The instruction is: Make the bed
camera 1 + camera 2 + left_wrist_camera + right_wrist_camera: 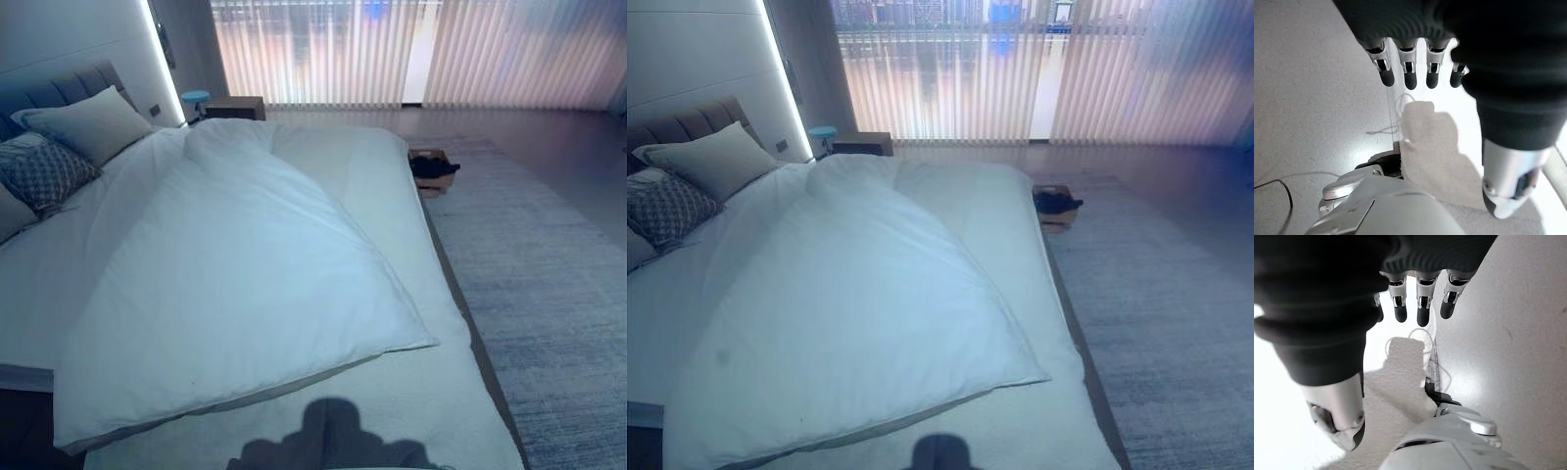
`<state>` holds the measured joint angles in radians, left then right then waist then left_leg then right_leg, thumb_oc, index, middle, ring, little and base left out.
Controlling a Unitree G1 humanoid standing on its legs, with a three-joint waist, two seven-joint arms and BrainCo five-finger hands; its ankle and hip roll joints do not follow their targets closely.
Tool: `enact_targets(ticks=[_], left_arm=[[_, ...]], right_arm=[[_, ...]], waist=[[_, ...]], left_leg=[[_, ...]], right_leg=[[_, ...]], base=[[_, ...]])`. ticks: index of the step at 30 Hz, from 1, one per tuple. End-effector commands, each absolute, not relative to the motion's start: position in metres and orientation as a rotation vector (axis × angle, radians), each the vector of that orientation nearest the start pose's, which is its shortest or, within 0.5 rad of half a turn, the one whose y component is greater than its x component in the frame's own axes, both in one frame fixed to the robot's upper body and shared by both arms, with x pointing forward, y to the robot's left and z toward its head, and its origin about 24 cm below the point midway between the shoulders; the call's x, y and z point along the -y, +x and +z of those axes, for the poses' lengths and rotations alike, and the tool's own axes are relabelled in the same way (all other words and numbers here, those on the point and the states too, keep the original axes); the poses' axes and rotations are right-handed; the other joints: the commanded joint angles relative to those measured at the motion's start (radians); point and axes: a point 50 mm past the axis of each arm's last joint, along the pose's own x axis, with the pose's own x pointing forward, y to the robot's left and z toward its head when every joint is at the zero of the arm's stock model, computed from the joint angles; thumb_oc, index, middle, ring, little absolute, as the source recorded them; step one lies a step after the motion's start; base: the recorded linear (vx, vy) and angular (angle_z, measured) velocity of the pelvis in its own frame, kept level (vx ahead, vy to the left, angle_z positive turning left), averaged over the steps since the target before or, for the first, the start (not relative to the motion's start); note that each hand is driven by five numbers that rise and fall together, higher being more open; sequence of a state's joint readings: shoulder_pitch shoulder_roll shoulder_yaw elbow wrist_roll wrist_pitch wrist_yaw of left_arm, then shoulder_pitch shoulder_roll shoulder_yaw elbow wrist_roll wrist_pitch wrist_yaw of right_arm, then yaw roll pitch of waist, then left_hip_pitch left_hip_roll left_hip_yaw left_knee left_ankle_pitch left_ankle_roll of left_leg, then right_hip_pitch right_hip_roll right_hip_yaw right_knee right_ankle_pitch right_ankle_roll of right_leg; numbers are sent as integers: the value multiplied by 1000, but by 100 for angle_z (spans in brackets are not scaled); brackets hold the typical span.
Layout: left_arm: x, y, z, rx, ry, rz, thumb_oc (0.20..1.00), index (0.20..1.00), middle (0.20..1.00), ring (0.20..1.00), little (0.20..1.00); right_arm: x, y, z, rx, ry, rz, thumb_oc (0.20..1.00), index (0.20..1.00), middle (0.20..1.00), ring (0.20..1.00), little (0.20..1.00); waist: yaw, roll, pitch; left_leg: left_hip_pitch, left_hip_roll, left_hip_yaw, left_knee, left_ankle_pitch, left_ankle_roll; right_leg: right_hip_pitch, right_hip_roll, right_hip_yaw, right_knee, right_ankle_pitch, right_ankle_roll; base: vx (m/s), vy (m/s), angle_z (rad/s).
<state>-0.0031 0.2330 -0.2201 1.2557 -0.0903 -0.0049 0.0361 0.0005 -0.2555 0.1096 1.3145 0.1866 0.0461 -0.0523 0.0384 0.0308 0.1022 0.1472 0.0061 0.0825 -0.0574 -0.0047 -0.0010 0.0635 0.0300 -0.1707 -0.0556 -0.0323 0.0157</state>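
Hanging empty, left robot hand [1484, 93] and right robot hand [1327, 328] have relaxed, uncurled fingers.

The room is dim and bluish; daylight glows through the vertical blinds [411, 54], a light strip [162, 59] lines the wall, and the duvet [245, 284] looks soft and slightly blurred.

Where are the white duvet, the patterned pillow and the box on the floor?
duvet [235, 284], left eye view, its middle.
patterned pillow [44, 171], left eye view, its face.
box [436, 181], left eye view, its front wall.
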Motion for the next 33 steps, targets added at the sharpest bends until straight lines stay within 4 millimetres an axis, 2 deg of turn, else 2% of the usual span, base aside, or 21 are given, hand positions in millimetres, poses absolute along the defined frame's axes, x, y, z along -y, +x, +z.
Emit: enact_targets(ticks=[1, 9, 12, 13, 16, 18, 19, 21, 22, 23, 24, 25, 27, 29, 30, 31, 32, 33], left_arm=[[-222, 94, -164, -1233, 325, -4, 1000, 1000, 1000, 1000, 1000], [-224, 90, -165, -1251, 310, 30, 1000, 1000, 1000, 1000, 1000], [-223, 88, -165, -1254, 298, 45, 1000, 1000, 1000, 1000, 1000], [-223, 87, -166, -1255, 287, 60, 1000, 1000, 1000, 1000, 1000], [-222, 87, -166, -1254, 280, 64, 1000, 1000, 1000, 1000, 1000], [-221, 89, -166, -1247, 274, 70, 1000, 1000, 1000, 1000, 1000], [-221, 89, -166, -1247, 274, 70, 1000, 1000, 1000, 1000, 1000], [-220, 92, -165, -1236, 269, 72, 1000, 1000, 1000, 1000, 1000], [-218, 98, -164, -1219, 264, 79, 1000, 1000, 1000, 1000, 1000], [-218, 98, -164, -1219, 264, 79, 1000, 1000, 1000, 1000, 1000], [-217, 106, -162, -1197, 262, 84, 1000, 1000, 1000, 1000, 1000], [-217, 106, -162, -1197, 262, 84, 1000, 1000, 1000, 1000, 1000], [-213, 120, -159, -1152, 257, 89, 1000, 1000, 1000, 1000, 1000], [-210, 129, -156, -1124, 250, 91, 1000, 1000, 1000, 1000, 1000], [-210, 129, -156, -1124, 250, 91, 1000, 1000, 1000, 1000, 1000], [-206, 139, -153, -1089, 247, 89, 1000, 1000, 1000, 1000, 1000], [-206, 139, -153, -1089, 247, 89, 1000, 1000, 1000, 1000, 1000], [-202, 149, -150, -1059, 249, 80, 1000, 1000, 1000, 1000, 1000]], right_arm=[[256, 80, -160, -1325, -222, -226, 1000, 1000, 1000, 1000, 1000], [250, 86, -160, -1290, -132, -272, 1000, 1000, 1000, 1000, 1000], [246, 95, -159, -1240, -54, -310, 1000, 1000, 1000, 1000, 1000], [240, 104, -158, -1198, 11, -326, 1000, 1000, 1000, 1000, 1000], [235, 112, -157, -1165, 46, -325, 1000, 1000, 1000, 1000, 1000], [226, 131, -153, -1098, 88, -303, 1000, 1000, 1000, 1000, 1000], [226, 131, -153, -1098, 88, -303, 1000, 1000, 1000, 1000, 1000], [219, 144, -149, -1050, 116, -285, 1000, 1000, 1000, 1000, 1000], [209, 162, -142, -981, 175, -267, 1000, 1000, 1000, 1000, 1000], [209, 162, -142, -981, 175, -267, 1000, 1000, 1000, 1000, 1000], [195, 182, -134, -912, 258, -249, 1000, 1000, 1000, 1000, 1000], [195, 182, -134, -912, 258, -249, 1000, 1000, 1000, 1000, 1000], [176, 209, -119, -815, 355, -212, 1000, 1000, 1000, 1000, 1000], [165, 225, -108, -760, 420, -202, 1000, 1000, 1000, 1000, 1000], [165, 225, -108, -760, 420, -202, 1000, 1000, 1000, 1000, 1000], [154, 244, -95, -693, 510, -196, 1000, 1000, 1000, 1000, 1000], [154, 244, -95, -693, 510, -196, 1000, 1000, 1000, 1000, 1000], [146, 259, -84, -657, 560, -194, 1000, 1000, 1000, 1000, 1000]], waist=[[-22, -39, -10], [-26, -35, -10], [-26, -32, -5], [-24, -30, -1], [-24, -29, 4], [-21, -27, 20], [-21, -27, 20], [-18, -26, 34], [-15, -25, 53], [-16, -25, 53], [-11, -24, 77], [-11, -24, 76], [-3, -22, 114], [3, -21, 135], [2, -21, 134], [12, -18, 156], [11, -18, 156], [19, -15, 171]], left_leg=[[-4, -38, -23, -30, -4, -9], [-3, -37, -26, -30, -7, -12], [-8, -36, -27, -30, -6, -13], [-12, -36, -28, -30, -4, -15], [-18, -35, -29, -30, -2, -17], [-35, -33, -30, -30, 5, -20], [-36, -33, -30, -30, 5, -20], [-52, -32, -33, -30, 12, -22], [-73, -30, -35, -30, 20, -24], [-73, -31, -35, -30, 20, -24], [-97, -30, -38, -30, 31, -26], [-97, -30, -38, -30, 31, -26], [-139, -28, -43, -30, 51, -29], [-166, -30, -50, -30, 62, -30], [-167, -30, -50, -30, 62, -30], [-198, -30, -58, -30, 76, -32], [-200, -30, -58, -30, 76, -32], [-226, -32, -66, -30, 86, -34]], right_leg=[[78, -55, 27, 2, 23, 81], [84, -55, 24, -8, 24, 81], [82, -56, 21, -13, 27, 82], [78, -56, 18, -16, 30, 82], [74, -56, 16, -18, 33, 82], [57, -57, 9, -19, 37, 81], [56, -57, 9, -19, 37, 81], [42, -58, 5, -19, 41, 81], [20, -59, -1, -13, 44, 80], [19, -59, -1, -13, 44, 80], [-6, -59, -6, -5, 48, 79], [-7, -59, -7, -4, 48, 79], [-50, -62, -18, 8, 58, 78], [-80, -64, -24, 13, 64, 77], [-82, -64, -24, 14, 64, 77], [-110, -68, -33, 17, 74, 77], [-112, -68, -34, 17, 73, 77], [-136, -69, -40, 17, 80, 77]], base=[[0, 0, 0], [0, 0, 0], [0, 0, 0], [0, 0, 0], [0, 0, 0], [-41, 3, 0], [-51, 8, -1], [-66, 4, 0], [-75, 4, 2], [-119, 3, 2], [-66, -2, 0], [-127, -3, 1], [-121, -3, 2], [-71, -1, 7], [-59, -8, 10], [-34, -6, 10], [-44, -10, 20], [-10, -4, 23]])
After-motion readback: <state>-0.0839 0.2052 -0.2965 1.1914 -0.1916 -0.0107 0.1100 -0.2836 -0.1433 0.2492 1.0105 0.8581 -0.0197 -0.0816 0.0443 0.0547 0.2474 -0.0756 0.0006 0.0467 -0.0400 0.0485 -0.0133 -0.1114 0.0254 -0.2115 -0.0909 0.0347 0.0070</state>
